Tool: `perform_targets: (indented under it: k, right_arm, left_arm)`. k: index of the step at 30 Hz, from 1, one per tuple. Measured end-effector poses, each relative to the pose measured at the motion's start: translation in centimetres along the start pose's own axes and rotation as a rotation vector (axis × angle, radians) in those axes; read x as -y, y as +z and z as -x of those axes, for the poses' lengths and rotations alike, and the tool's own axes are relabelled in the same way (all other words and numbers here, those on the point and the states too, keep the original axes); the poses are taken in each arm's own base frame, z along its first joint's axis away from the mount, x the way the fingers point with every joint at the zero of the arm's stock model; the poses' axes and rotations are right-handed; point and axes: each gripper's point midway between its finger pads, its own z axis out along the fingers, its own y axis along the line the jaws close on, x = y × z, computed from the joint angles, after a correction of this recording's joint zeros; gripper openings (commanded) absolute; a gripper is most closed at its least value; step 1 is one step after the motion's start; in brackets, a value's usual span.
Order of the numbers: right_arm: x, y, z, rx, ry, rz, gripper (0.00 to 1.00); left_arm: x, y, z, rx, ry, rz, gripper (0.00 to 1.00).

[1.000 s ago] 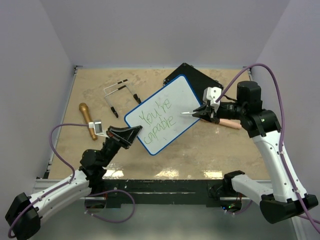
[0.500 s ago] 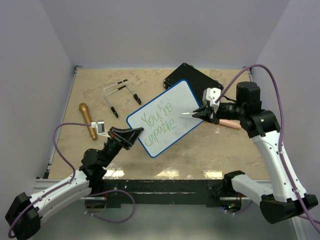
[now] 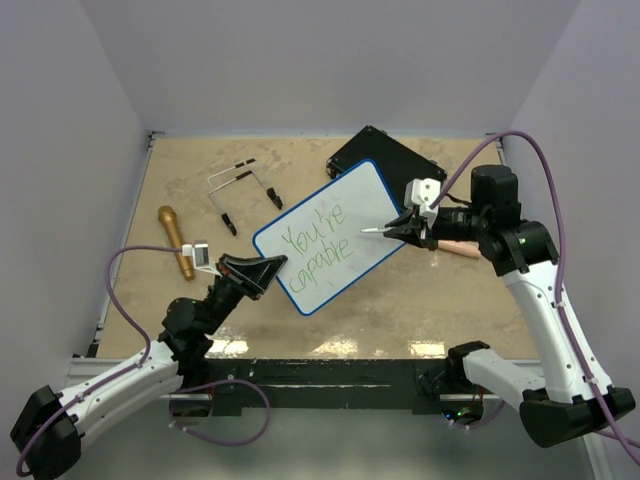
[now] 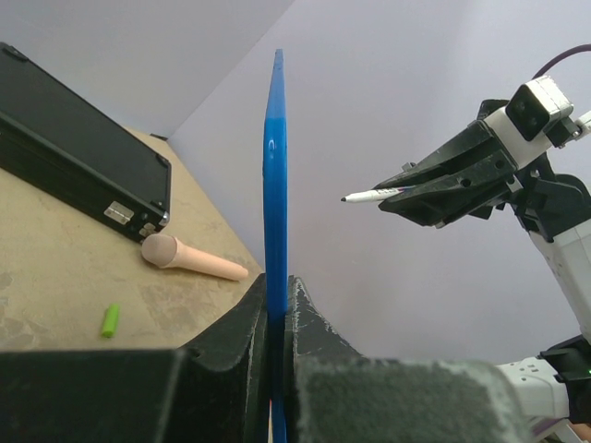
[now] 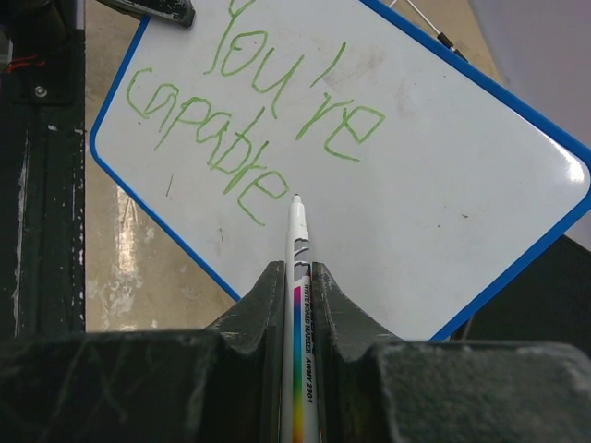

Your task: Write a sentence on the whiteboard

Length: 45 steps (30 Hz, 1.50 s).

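The whiteboard (image 3: pixel 350 205), white with a thin blue rim, is held up off the table by its short left edge, with my left gripper (image 3: pixel 272 266) shut on that rim. In the left wrist view the whiteboard (image 4: pixel 274 166) shows edge-on between my left gripper's (image 4: pixel 276 288) jaws. The sentence (image 3: pixel 317 240) in green reads "You're capable" in two lines (image 5: pixel 249 120). My right gripper (image 5: pixel 295 272) is shut on a white marker (image 5: pixel 297 235). The marker's tip (image 4: pixel 369 195) points at the board just after the last word and stands apart from the surface.
A black case (image 3: pixel 390 152) lies behind the board. A pink microphone-shaped object (image 4: pixel 189 258) and a small green cap (image 4: pixel 110 319) lie on the table under the right arm. A golden microphone-like object (image 3: pixel 176 242) and a wire stand (image 3: pixel 240 190) lie at the left.
The board has stayed in place in the left gripper's hold. The marker and the right gripper have barely moved.
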Motion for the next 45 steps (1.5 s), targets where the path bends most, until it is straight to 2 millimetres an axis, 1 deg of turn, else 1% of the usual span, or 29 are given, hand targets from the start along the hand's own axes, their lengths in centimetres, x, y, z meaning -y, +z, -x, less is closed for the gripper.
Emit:
perform_targets:
  k: [5,23,45]
  right_arm:
    - [-0.21,0.07,-0.36,-0.003,0.002,0.004,0.0]
    - [-0.2,0.08,-0.39,-0.003,0.002,0.004,0.0]
    - [-0.17,0.06,-0.41,-0.005,0.001,0.001,0.0]
  left_arm:
    - [0.01,0.0,0.0,0.0,0.0,0.0,0.0]
    - [-0.02,0.0,-0.03,-0.001,0.0,0.0,0.0]
    - [-0.72,0.11,-0.66,-0.022,0.002,0.023,0.0]
